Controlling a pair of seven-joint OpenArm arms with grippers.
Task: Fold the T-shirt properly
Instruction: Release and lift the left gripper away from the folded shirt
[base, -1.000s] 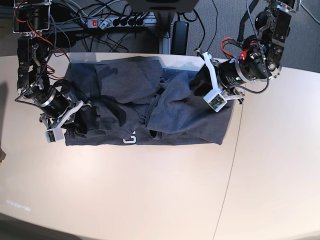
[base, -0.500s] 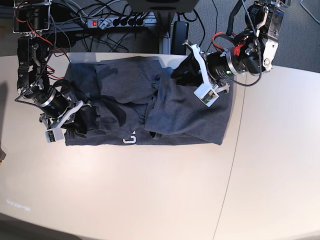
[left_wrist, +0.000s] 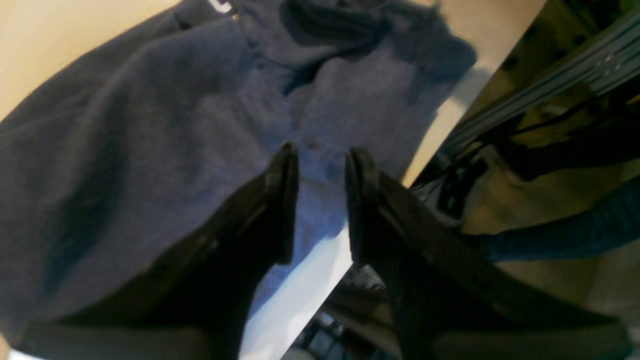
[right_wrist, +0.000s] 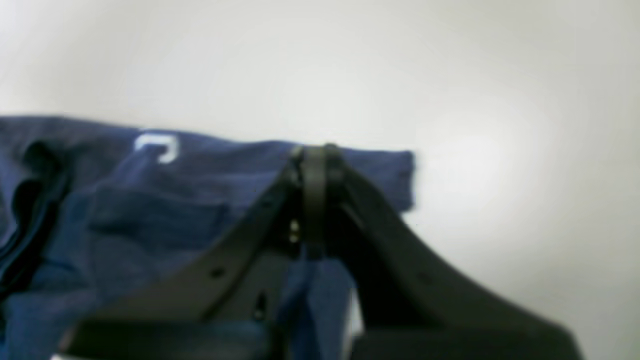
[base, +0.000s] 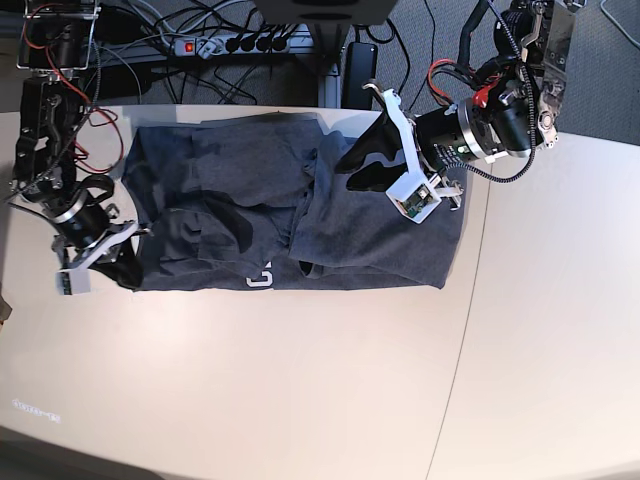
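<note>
Left fingers (left_wrist: 285, 200) apart above T-shirt (base: 300, 215), right fingers (right_wrist: 312, 170) together.

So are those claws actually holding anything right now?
The right gripper is shut above the T-shirt, holding nothing. The left gripper is open over the cloth, holding nothing.

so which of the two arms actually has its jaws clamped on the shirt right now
Neither. The right gripper, above the T-shirt corner on the base view's left: its jaws are shut on nothing. The left gripper hovers above with jaws apart, holding nothing.
</note>
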